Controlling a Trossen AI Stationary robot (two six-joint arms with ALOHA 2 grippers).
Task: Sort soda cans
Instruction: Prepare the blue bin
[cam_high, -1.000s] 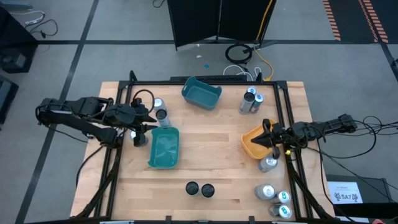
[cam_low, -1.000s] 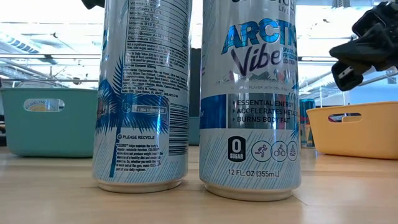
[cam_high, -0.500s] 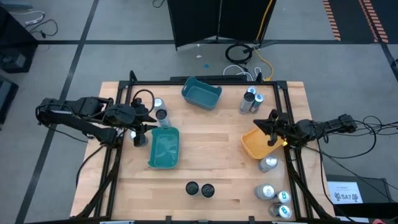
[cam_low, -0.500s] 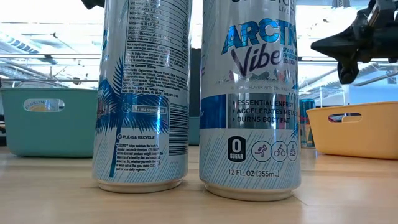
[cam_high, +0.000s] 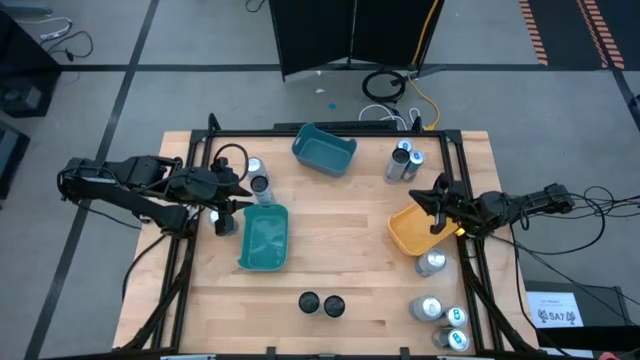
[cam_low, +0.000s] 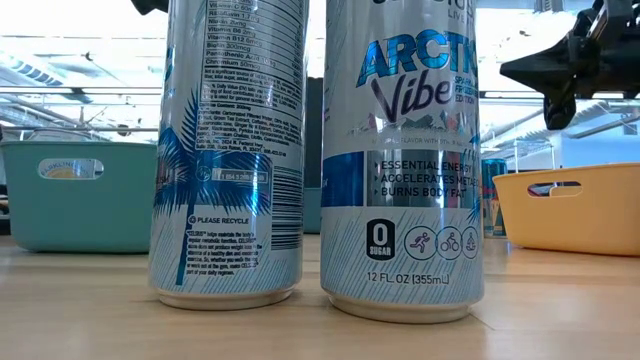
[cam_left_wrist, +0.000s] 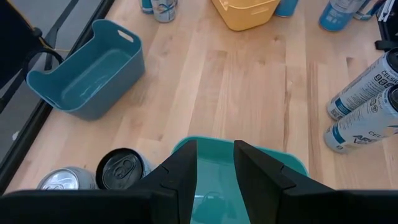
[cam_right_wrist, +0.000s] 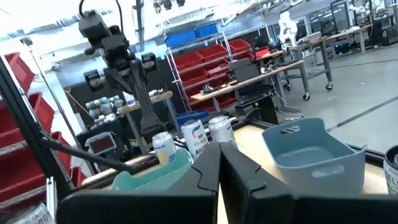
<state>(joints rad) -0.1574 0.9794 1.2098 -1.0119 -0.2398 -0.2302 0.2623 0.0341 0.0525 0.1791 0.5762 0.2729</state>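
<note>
Starting at the left edge of the wooden surface: the left hand hangs over the near end of a teal tray, fingers partly open with nothing between them. Right by it are two soda cans, one silver-topped and one dark-topped, standing upright just beside the tray's top end.

Moving along, a second teal tray sits tilted near the far edge, empty as far as I can tell. Down at the front edge, a pair of dark-topped cans stands side by side, touching or nearly so. In the low view these fill the frame, silver with blue "Arctic Vibe" print.

Further right, three more cans stand together near the far corner. Below those is the orange tray, with the right hand hovering over its right rim, fingers shut tight and carrying nothing. One silver can sits just below the orange tray, and a cluster of three cans is at the front right corner, some with blue-white markings.
</note>
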